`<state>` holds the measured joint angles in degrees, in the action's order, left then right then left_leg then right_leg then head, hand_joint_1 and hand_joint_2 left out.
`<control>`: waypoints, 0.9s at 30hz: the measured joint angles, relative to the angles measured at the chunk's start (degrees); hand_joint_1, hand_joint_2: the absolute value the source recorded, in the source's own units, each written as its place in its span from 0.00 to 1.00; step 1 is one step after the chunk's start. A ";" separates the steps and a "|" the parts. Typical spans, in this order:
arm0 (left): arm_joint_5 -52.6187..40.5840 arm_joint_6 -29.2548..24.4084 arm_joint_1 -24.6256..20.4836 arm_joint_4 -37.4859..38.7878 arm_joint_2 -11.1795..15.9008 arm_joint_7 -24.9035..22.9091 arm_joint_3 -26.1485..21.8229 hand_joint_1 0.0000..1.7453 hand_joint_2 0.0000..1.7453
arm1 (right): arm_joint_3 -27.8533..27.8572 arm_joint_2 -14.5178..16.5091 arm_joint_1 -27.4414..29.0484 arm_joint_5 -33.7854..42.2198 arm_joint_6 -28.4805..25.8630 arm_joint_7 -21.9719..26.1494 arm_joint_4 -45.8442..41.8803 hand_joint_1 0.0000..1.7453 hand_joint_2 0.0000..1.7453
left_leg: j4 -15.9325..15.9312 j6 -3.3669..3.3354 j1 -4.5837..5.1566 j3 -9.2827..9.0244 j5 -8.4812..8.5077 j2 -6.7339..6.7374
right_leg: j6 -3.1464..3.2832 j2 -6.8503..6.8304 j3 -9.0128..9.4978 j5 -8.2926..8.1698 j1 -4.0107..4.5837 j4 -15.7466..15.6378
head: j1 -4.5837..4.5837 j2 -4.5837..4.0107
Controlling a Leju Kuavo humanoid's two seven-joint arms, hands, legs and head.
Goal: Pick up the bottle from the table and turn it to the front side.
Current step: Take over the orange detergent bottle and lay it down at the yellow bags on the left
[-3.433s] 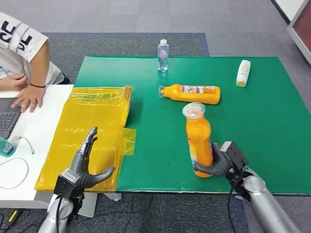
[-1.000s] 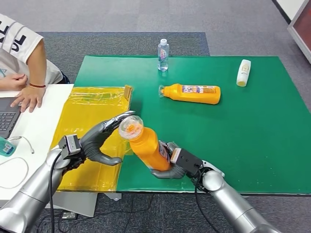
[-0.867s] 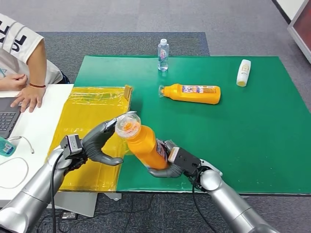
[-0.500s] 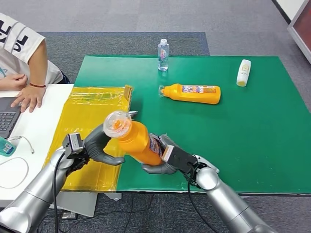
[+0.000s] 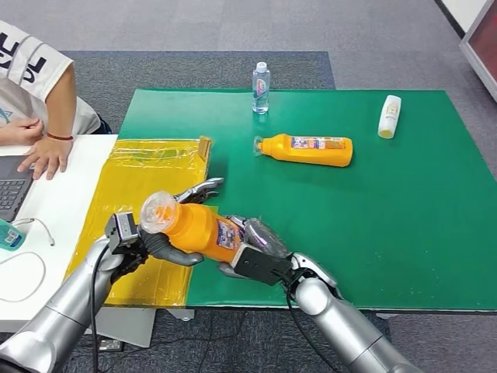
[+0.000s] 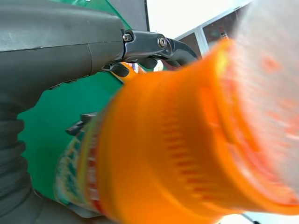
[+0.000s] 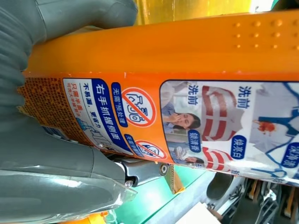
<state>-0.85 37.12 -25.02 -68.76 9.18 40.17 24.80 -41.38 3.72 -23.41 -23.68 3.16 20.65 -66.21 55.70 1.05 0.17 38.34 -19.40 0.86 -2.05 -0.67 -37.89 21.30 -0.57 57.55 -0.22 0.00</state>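
Bottle (image 5: 196, 229) lies near-horizontal above the desk (image 5: 410, 202) front edge, cap toward 9 o'clock. Right robot hand (image 5: 251, 252) grips its base; left robot hand (image 5: 170, 233) wraps its neck end.

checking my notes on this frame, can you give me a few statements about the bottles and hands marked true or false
1. The orange plastic bottle with a clear cap is off the green table mat, lying roughly level between the two hands. True.
2. The right hand grips the bottle at its cap end. False: it holds the labelled base end; the left hand is at the neck by the cap.
3. A second orange bottle stands upright on the mat. False: it lies on its side.
4. A small clear water bottle stands at the mat's far edge. True.
5. The small white bottle lies on the yellow plastic sheet. False: it lies on the green mat.
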 joint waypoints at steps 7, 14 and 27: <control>0.00 -0.01 0.20 0.61 -0.98 0.00 -0.29 0.00 1.00 | 0.06 1.15 0.45 -1.49 -1.31 -0.49 0.90 1.00 1.00 | 0.00 0.00 0.00 0.01 0.00 0.00 | 0.00 0.00 0.00 0.00 0.00 0.00 | -0.01 0.00; 0.00 0.01 1.31 1.35 -1.99 0.03 -1.38 0.88 1.00 | 1.08 2.40 1.68 -4.54 -3.24 -1.15 1.02 1.00 1.00 | 0.00 0.00 0.00 0.02 0.00 0.00 | 0.00 0.00 -0.02 0.00 0.00 0.00 | -0.01 0.00; 0.84 0.98 3.69 0.57 -2.91 0.16 -3.04 1.00 1.00 | 3.10 2.84 5.50 -9.75 -5.63 -2.49 -3.81 1.00 1.00 | 0.00 0.01 0.00 0.04 0.00 0.00 | 0.01 0.00 -0.03 0.00 0.00 0.00 | -0.01 0.00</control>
<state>-0.02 38.10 -21.33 -68.19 6.28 40.33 21.76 -38.27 6.56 -17.91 -33.43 -2.47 18.16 -70.02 55.70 1.06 0.17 38.38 -19.40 0.86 -2.05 -0.67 -37.92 21.30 -0.57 57.55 -0.23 0.00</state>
